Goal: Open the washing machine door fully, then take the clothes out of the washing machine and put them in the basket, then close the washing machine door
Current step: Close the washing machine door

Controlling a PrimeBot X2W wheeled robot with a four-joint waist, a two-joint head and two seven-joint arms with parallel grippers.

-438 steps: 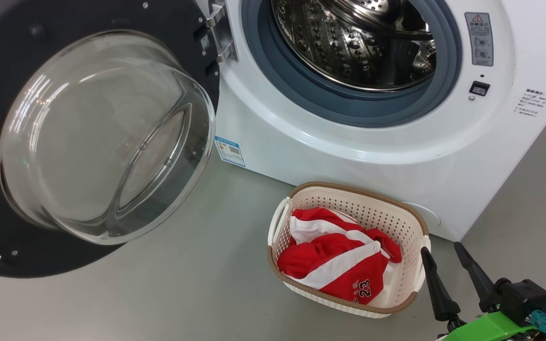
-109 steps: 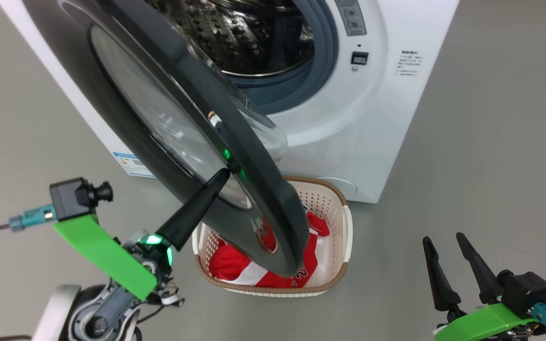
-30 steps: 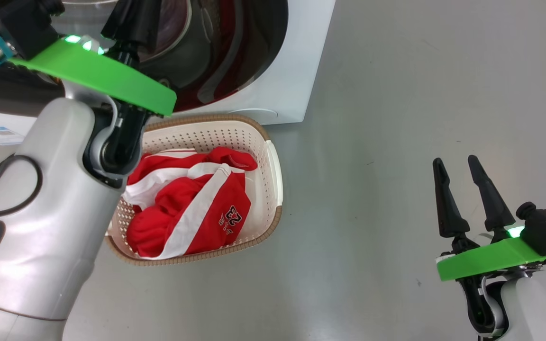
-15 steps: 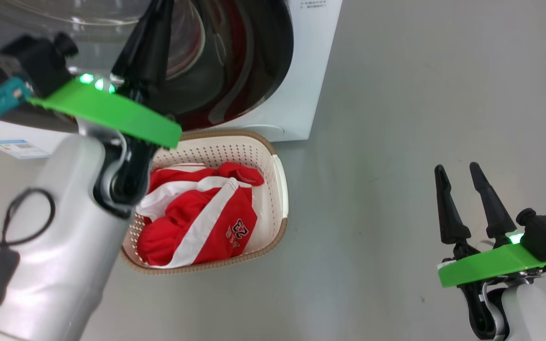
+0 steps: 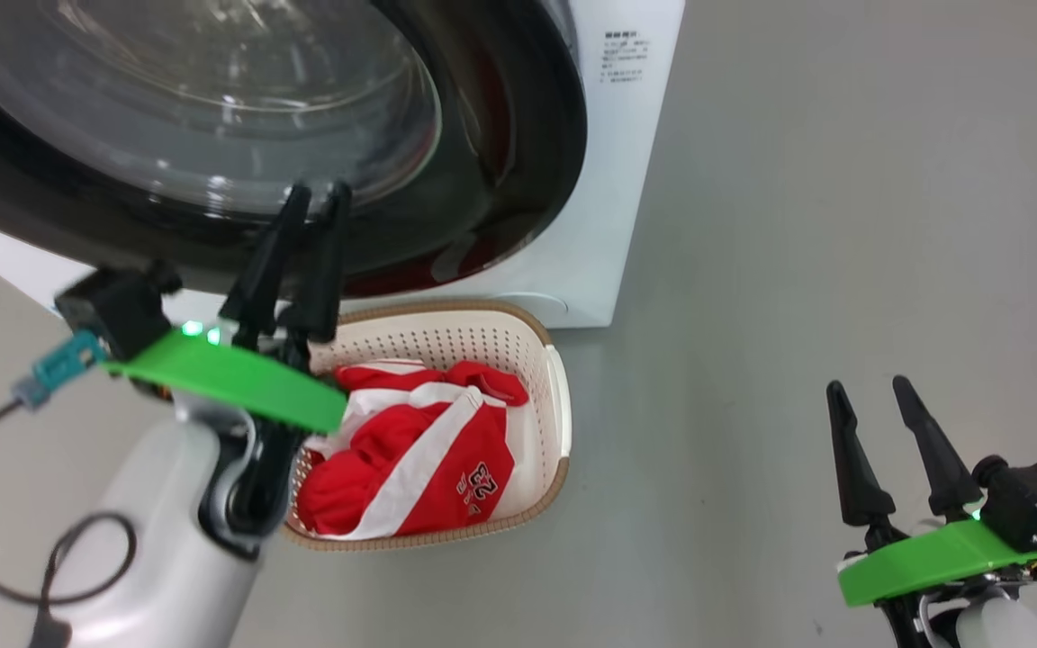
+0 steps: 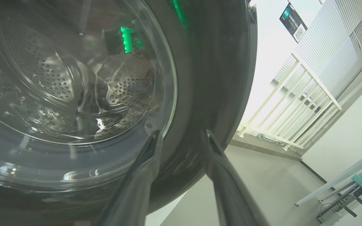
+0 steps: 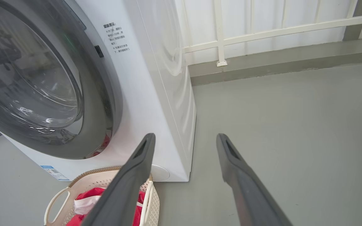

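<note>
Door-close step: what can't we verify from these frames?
- Latch: head view, the washing machine door's black rim covers it.
- Inside the drum: left wrist view, glass reflections blur it.
- Left gripper contact: head view, its tips overlap the door rim; touching unclear.
- Left side of the basket: head view, behind the left forearm.
- Printed text beside the door: head view, too small.

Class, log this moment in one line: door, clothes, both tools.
door: slightly ajar | clothes: in basket | left tool: open, by door rim | right tool: open, above floor
</note>
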